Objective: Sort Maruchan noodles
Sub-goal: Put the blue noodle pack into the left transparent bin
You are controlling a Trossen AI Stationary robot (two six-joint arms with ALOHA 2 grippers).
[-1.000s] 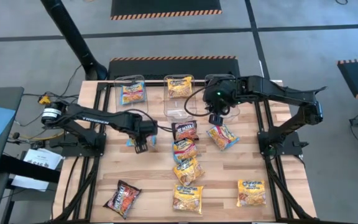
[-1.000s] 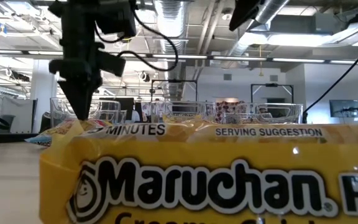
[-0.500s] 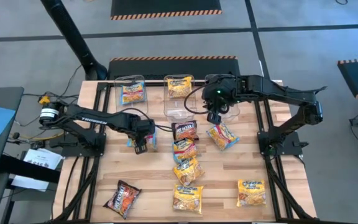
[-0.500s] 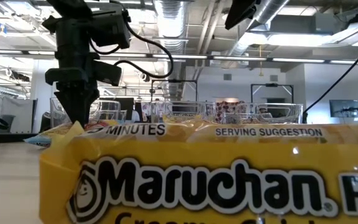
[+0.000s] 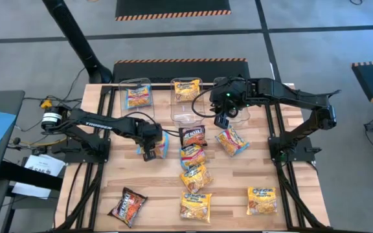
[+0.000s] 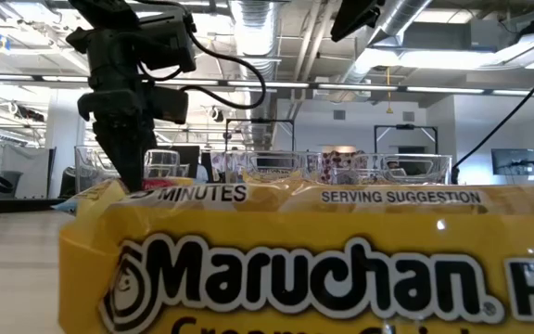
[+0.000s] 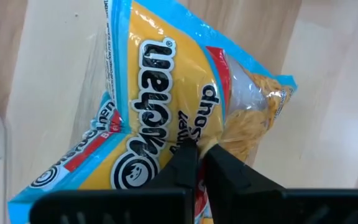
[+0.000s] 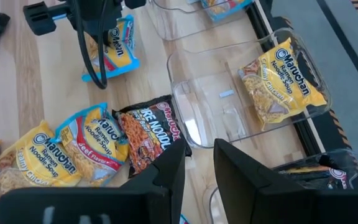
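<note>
Left gripper (image 5: pixel 150 154) is seen closed tight on a light blue-and-yellow Maruchan packet (image 7: pixel 185 106) at the table's left-centre, just left of the packet cluster; in the left wrist view both fingers (image 7: pixel 225 171) are pinched together on the wrapper, packet crumpled and tilted over the wooden table (image 5: pixel 238 181). Right gripper (image 8: pixel 197 163) is held above the rear bins, fingers parted about a quarter of the way, nothing between them. Three clear bins are set along the far edge: left bin (image 5: pixel 123 87) holds a blue-yellow packet, middle bin (image 8: pixel 185 112) holds a yellow packet (image 8: pixel 281 84), right bin mostly hidden under the right arm. A black-red packet (image 5: pixel 193 135) lies at centre with blue-yellow and yellow packets strung below it; another blue-yellow packet (image 5: pixel 232 142) is just right. Near the front edge are found a black-red packet (image 5: pixel 127 206), a yellow one (image 5: pixel 196 206) and another yellow one (image 5: pixel 262 199)
</note>
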